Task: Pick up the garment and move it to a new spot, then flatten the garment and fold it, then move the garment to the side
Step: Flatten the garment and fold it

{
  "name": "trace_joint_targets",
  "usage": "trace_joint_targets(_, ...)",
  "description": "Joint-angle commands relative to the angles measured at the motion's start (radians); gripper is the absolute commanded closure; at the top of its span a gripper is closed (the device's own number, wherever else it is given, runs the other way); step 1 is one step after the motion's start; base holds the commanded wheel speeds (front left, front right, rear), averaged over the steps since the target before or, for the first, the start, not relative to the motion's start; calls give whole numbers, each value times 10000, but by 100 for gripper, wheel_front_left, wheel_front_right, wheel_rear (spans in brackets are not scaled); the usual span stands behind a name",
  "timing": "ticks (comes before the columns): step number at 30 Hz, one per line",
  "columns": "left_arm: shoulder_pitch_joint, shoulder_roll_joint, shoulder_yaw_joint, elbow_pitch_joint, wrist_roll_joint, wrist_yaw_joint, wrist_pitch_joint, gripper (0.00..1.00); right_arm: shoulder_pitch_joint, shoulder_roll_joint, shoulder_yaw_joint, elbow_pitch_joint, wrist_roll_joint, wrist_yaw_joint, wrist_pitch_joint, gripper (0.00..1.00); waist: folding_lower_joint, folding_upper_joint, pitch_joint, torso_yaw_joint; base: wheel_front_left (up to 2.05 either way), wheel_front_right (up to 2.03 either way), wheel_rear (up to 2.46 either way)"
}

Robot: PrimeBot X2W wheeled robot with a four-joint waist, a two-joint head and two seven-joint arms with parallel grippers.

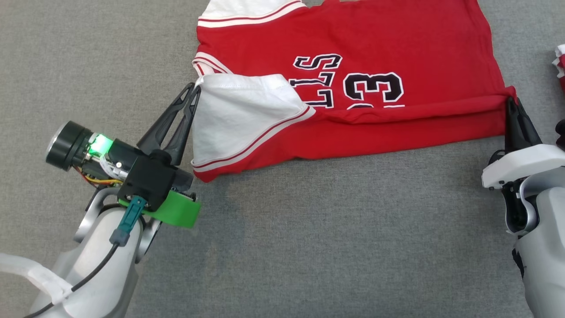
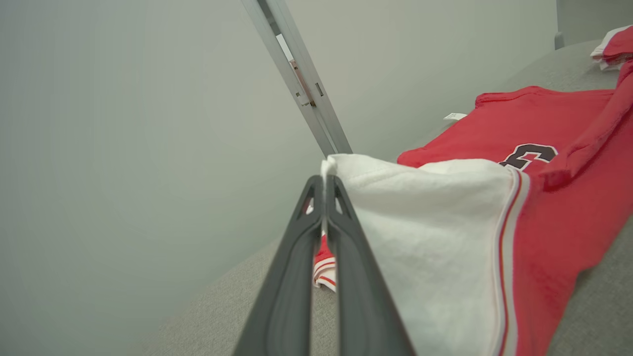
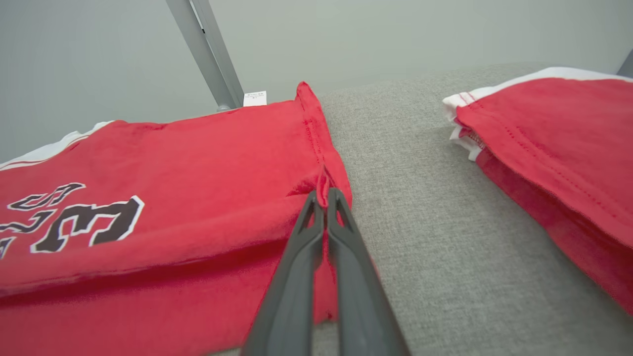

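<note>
The red jersey (image 1: 397,44) is showing black, white-edged letters (image 1: 318,81) reading "LLS", turned sideways in the head view. Beside them a big number (image 1: 379,86) "3" is showing. A small white tag (image 3: 254,98) is carrying print too small to read.

We see the jersey (image 1: 397,44) cut off at the upper edge; its fold covers part of the lettering (image 1: 375,86); another garment (image 1: 560,66) is cropped.
</note>
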Motion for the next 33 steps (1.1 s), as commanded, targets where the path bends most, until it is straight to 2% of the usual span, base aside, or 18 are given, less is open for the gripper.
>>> trace_joint_targets(1, -296, -52, -45, 105, 89, -32, -2, 100, -185, 6, -29, 81, -78, -14, -73, 100, 0, 0, 59, 34, 0, 0, 0)
trace_joint_targets(4, -629, -107, -194, 329, 111, -14, 0, 100, -464, 108, -26, 94, 39, -13, -144, 100, 0, 0, 150, 71, 0, 0, 0)
trace_joint_targets(5, -720, -121, -231, 365, 113, 13, 0, 96, -549, 141, -35, 45, 79, -14, -189, 58, 0, 0, 175, 81, 0, 0, 0)
trace_joint_targets(6, -822, -130, -263, 413, 122, 75, 0, 71, -646, 213, -39, -51, 171, -14, -255, 0, 0, 0, 202, 90, 0, 0, 0)
trace_joint_targets(8, -913, -187, -243, 466, 65, 241, -2, 0, -699, 239, -103, -170, 183, -14, -366, 0, 0, 0, 229, 103, 0, 0, 0)
trace_joint_targets(14, -504, -277, -144, 519, -180, 644, -2, 0, -267, 224, -230, -373, 98, -13, -518, 0, 0, 0, 168, 112, 0, 0, 0)
trace_joint_targets(17, 202, -477, 173, 485, -705, 833, 0, 0, 197, 127, -581, -512, 116, -13, -524, 0, 0, 0, 82, 104, 0, 0, 0)
trace_joint_targets(26, 2087, -1528, 625, 1936, -3043, -165, 61, 0, 854, 6, -917, -597, -230, -13, -527, 0, 0, 0, -110, 110, 0, 0, 0)
trace_joint_targets(30, 2167, -1745, 527, 2461, -3603, -342, 461, 0, 888, 94, -917, -520, -228, -13, -528, 0, 0, 0, -144, 156, 0, 0, 0)
trace_joint_targets(33, 2030, -1765, 535, 2761, -3691, -278, 726, 0, 865, 145, -857, -477, -236, -13, -528, 0, 0, 0, -154, 164, 0, 0, 0)
